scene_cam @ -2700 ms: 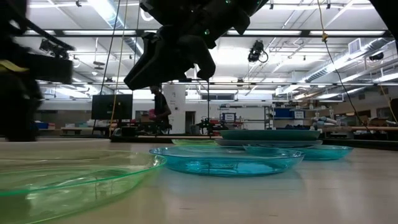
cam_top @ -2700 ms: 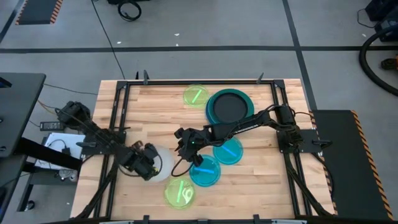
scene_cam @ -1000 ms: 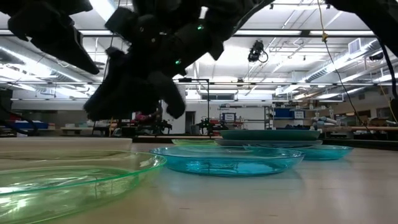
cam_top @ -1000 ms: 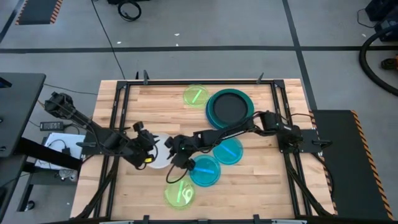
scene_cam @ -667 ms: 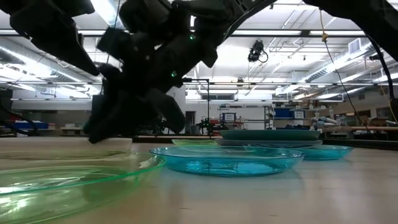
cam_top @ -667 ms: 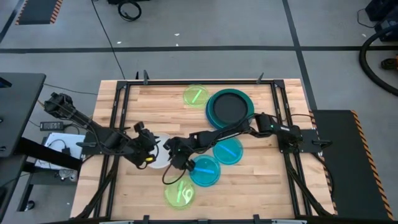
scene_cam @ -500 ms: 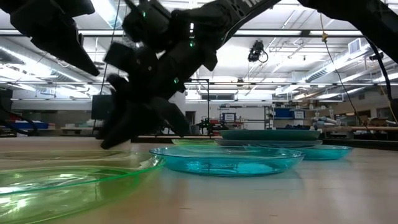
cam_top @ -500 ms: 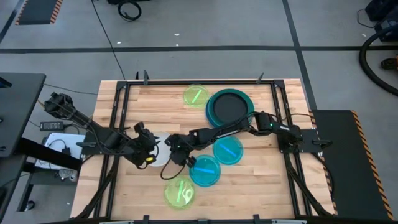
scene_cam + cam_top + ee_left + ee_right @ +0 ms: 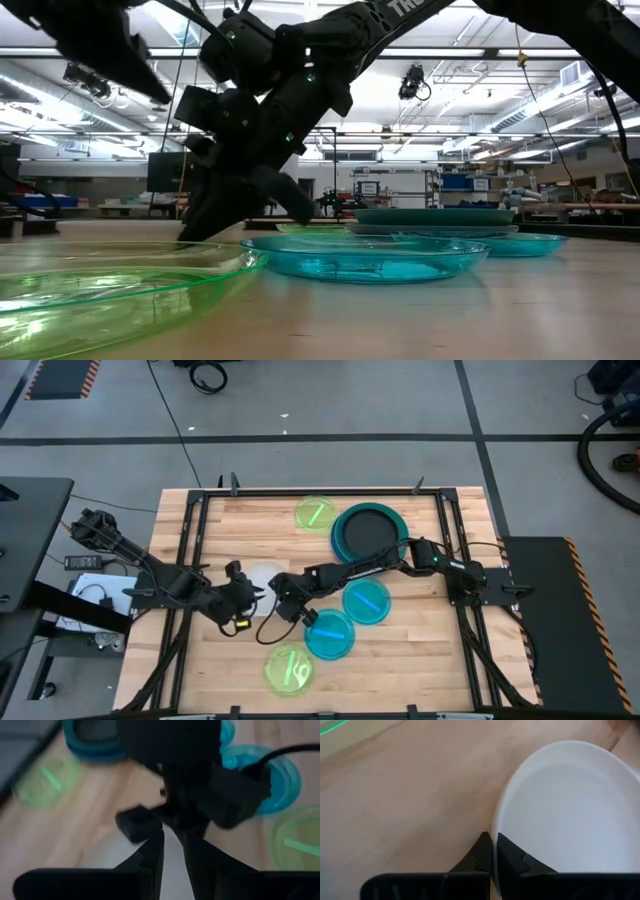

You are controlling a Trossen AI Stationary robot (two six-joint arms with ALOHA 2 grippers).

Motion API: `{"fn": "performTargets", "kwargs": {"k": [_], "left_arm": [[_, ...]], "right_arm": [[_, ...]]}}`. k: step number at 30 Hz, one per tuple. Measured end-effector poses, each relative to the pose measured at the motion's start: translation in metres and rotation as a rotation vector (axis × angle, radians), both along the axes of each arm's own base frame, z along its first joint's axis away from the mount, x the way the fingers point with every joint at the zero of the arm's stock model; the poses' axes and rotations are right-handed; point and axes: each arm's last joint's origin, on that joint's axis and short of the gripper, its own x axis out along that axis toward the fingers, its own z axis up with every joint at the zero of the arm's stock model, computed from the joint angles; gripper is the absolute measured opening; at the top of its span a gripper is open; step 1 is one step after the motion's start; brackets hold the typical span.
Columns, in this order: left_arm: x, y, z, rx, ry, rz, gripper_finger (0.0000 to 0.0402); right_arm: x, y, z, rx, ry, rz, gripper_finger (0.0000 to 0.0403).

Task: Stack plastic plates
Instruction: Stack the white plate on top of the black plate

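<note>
White plastic is seen at the table's middle-left in the high view: the white plate [image 9: 263, 577] lies between the two grippers. The right arm is stretched low across the table from the right edge, elbow near the teal plate [image 9: 370, 530] that carries the black plate [image 9: 367, 534], and the right gripper [image 9: 285, 587] is set at the white plate's right rim. The left arm is reached in from the left, with the left gripper [image 9: 243, 594] raised well above the plate's left side. Two cyan plates [image 9: 366, 602] [image 9: 329, 636] lie right of centre, a green plate [image 9: 288, 669] near the front edge and another [image 9: 316, 513] at the back.

From the low view, the right gripper [image 9: 225, 215] is seen tilted down to the tabletop behind a green plate [image 9: 120, 290] and beside a cyan plate [image 9: 365, 258].

Through the left wrist view, the left fingers [image 9: 150, 857] are shown nearly together over the white plate [image 9: 172, 862]; its rim is not pinched between them. The other gripper is faced just beyond.

Through the right wrist view, the right fingers [image 9: 480, 851] are closed narrowly on the white plate's [image 9: 570, 805] rim.
</note>
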Motion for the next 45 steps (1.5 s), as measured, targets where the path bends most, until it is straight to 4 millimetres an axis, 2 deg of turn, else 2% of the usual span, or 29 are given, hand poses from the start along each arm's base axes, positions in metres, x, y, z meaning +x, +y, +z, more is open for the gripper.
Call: {"fn": "performTargets", "kwargs": {"k": [6,11,18,23,27,39,45], "left_arm": [[0.005,0.001,0.006,0.155,-0.047,-0.021,0.008],[0.012,-0.001,0.01,0.146,-0.147,-0.032,0.008],[0.011,-0.002,-0.006,0.159,-0.207,-0.042,0.008],[0.015,-0.001,0.004,0.228,-0.268,-0.077,0.008],[0.016,0.0,0.005,0.231,-0.269,-0.097,0.008],[0.018,-0.001,0.007,0.217,-0.328,-0.097,0.008],[0.011,0.006,-0.02,0.213,-0.436,-0.084,0.008]], "right_arm": [[-0.007,0.003,0.015,-0.087,0.034,-0.057,0.0027],[-0.015,0.009,0.037,-0.118,0.041,-0.097,0.0016],[-0.029,0.019,0.063,-0.208,0.054,-0.197,0.0018],[-0.041,0.019,0.083,-0.204,0.078,-0.277,0.0018],[-0.053,0.014,0.097,-0.239,0.111,-0.396,0.0018],[-0.09,0.016,0.1,-0.288,0.119,-0.578,0.0018],[-0.111,0.01,0.102,-0.262,0.112,-0.665,0.0018]]}}
